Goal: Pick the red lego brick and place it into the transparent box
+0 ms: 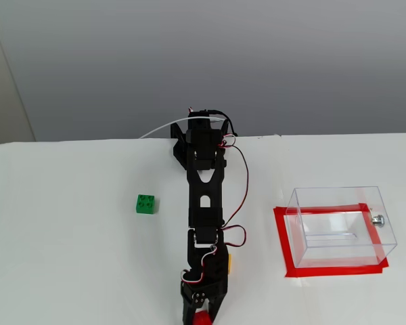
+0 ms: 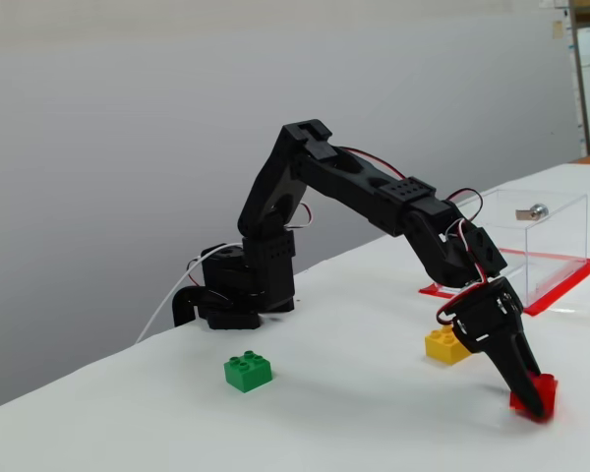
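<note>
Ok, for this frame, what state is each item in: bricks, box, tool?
red lego brick: on the table, between the tool's fingers, not lifted.
tool: lowered around the red brick; grip cannot be confirmed.
yellow brick: on the table, untouched.
green brick: on the table, untouched.
transparent box: upright, empty.

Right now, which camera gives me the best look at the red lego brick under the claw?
The low side-on fixed view: the red lego brick sits on the table with the claw tip down on it, most of it visible. The fixed view from above shows only a red sliver at the bottom edge, mostly hidden by the claw.
</note>
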You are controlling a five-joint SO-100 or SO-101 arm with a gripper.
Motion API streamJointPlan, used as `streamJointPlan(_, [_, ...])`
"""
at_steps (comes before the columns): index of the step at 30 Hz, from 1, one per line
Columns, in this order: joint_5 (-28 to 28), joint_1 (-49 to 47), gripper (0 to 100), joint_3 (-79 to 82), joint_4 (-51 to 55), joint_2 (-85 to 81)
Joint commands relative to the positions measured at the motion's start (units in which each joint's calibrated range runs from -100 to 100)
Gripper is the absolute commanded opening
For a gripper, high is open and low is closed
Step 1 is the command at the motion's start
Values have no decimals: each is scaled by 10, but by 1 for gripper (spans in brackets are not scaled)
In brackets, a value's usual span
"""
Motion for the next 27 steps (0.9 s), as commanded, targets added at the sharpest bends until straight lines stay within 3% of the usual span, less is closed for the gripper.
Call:
streamJointPlan(1, [1, 1, 16, -12, 4, -11])
streamJointPlan(10, [-1, 5, 16, -17, 24, -25])
streamJointPlan(27, [-4, -8, 16, -10, 82, -209])
